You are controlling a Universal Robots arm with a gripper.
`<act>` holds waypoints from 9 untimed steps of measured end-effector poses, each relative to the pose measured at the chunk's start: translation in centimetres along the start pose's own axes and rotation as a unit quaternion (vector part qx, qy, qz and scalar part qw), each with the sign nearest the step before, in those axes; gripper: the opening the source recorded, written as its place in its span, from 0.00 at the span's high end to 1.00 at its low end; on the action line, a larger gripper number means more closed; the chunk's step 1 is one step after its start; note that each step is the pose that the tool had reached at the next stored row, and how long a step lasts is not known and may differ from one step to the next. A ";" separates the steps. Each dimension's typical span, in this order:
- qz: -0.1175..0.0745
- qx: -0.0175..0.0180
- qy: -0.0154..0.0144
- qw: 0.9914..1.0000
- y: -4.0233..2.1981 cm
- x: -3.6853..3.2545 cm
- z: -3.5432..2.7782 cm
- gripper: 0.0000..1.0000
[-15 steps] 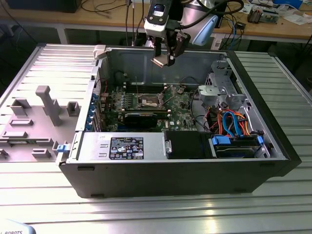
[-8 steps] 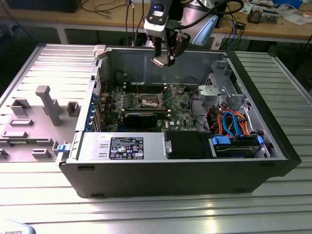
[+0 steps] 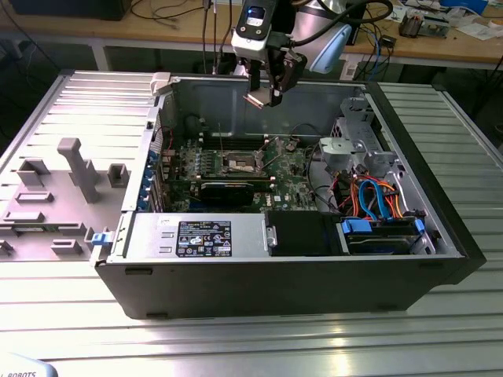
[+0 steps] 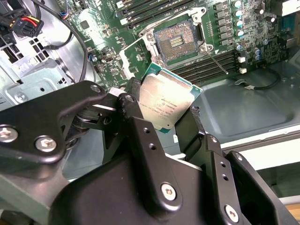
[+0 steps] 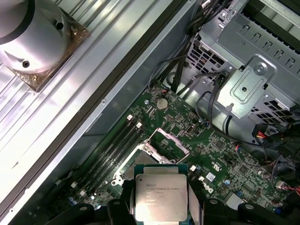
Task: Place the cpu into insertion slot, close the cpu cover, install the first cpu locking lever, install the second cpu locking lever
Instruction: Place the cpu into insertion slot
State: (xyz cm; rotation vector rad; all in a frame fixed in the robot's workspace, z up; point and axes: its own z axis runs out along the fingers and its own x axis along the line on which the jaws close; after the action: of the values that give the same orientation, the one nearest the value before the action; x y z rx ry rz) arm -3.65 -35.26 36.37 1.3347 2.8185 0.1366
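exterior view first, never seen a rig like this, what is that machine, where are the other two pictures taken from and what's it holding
The exterior view looks from outside at a robot arm reaching over an open computer case that lies on a ribbed metal table. A grey tray of holders sits at the exterior view's left. Both wrist views come from cameras riding on the arm, looking down past its jaws into the case. The jaws are shut on the cpu, a flat square chip with a silver top, held in the air above the green board. The slot on that board is empty.
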 end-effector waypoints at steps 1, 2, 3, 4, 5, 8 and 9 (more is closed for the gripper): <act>0.000 0.000 0.000 1.000 0.00 0.00 0.00 0.46; 0.001 0.000 0.000 1.000 0.00 0.00 0.00 0.46; 0.001 0.000 0.000 1.000 0.00 0.00 0.00 0.46; 0.001 0.000 0.000 1.000 0.00 0.00 0.00 0.46; 0.002 0.000 0.000 1.000 0.00 0.00 0.00 0.46; 0.003 0.000 0.000 1.000 0.00 0.00 0.00 0.46; 0.003 0.000 0.000 1.000 0.00 0.00 0.00 0.46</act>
State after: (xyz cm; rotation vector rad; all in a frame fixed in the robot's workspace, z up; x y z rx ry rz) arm -3.65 -35.26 36.38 1.3437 2.8139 0.1364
